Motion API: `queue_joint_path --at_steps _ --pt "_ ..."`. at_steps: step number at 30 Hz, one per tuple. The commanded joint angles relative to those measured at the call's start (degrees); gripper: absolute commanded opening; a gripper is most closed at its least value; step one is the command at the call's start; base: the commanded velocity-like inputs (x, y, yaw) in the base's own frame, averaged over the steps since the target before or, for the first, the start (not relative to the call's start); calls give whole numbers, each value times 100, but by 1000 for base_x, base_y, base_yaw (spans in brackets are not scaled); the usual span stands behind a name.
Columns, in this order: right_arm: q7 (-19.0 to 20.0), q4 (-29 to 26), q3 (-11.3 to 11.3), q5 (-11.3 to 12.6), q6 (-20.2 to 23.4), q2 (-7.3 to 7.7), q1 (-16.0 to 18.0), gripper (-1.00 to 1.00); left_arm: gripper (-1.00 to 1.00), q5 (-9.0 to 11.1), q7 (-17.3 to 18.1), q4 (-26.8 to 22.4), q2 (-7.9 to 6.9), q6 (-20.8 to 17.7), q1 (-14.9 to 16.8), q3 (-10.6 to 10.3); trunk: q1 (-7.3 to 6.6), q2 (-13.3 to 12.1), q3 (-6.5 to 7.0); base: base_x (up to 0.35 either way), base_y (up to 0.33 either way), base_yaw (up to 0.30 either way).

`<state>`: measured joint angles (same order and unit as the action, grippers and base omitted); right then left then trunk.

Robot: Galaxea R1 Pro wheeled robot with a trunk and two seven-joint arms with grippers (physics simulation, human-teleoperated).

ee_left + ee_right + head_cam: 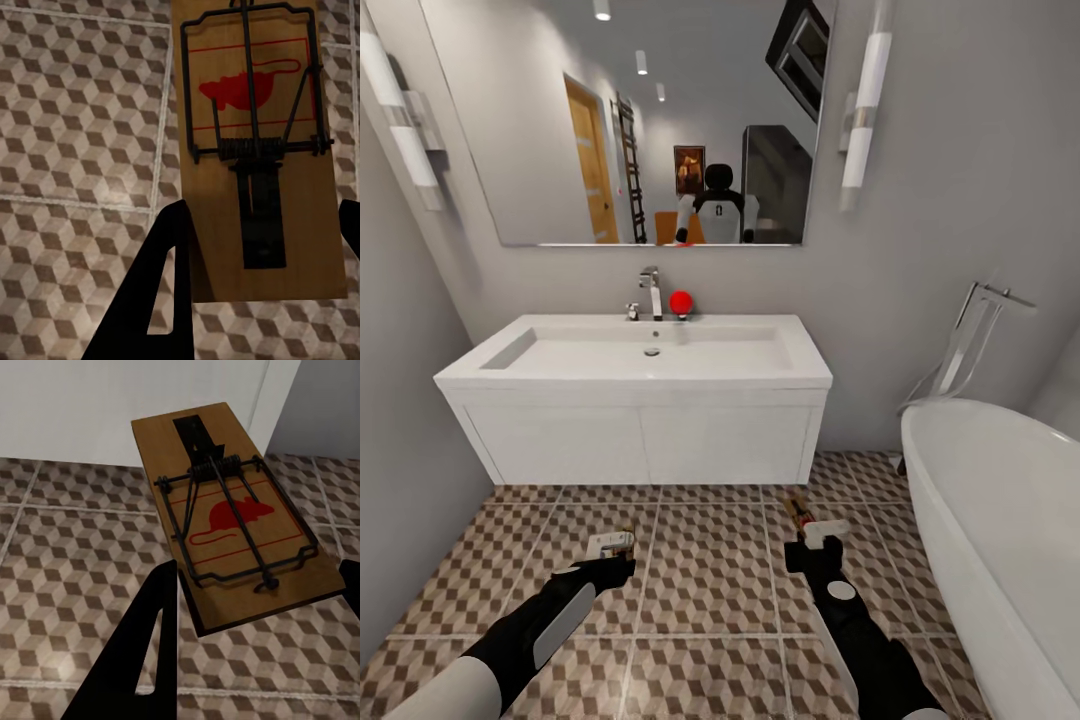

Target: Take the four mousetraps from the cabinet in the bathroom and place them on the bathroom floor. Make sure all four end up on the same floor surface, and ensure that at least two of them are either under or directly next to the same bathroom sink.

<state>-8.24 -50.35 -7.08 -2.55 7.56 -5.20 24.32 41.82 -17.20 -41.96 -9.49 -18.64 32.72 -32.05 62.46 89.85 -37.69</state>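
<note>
Gripping one mousetrap apiece above the bathroom floor, in front of the sink

Left hand pinching the left mousetrap by its long edges, black fingers pressed against either side; flat tan wooden board, grain running lengthwise, dark wire bar and coiled spring across the middle, black metal tongue toward the hand, red mouse print inside a thin red outline at the far end

Right hand pinching the right mousetrap likewise, one finger against the near long edge; same board, same red mouse, dark wire frame raised over it, black plate at the end away from the hand; board tilted, held clear of the tiles

Beneath both hands, large square tiles printed with brown, beige and white cubes, pale grout lines between

Ahead of the hands, wide white rectangular block hung on the grey wall, smooth and sharp-edged, shadowed gap between its underside and the tiles; chrome tap at the back of the basin, small red ball just beside it; broad mirror above, tube lamps on either side

Off to the right of the right hand, glossy white oval bathtub with a chrome filler rising behind it; grey wall close to the left of the left arm
</note>
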Motion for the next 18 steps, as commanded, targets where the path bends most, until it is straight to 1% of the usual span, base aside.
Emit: queue_joint_path --at_steps 1,18 --pt "-37 -10 -17 -17 44 -1 3 -100 -100 54 -64 -14 -9 -8 6 -38 22 45 -33 0 0 0" --pt "-37 -10 -21 -17 35 -16 3 -100 -100 54 -64 -14 -9 -8 6 -38 396 727 -488 0 0 0"
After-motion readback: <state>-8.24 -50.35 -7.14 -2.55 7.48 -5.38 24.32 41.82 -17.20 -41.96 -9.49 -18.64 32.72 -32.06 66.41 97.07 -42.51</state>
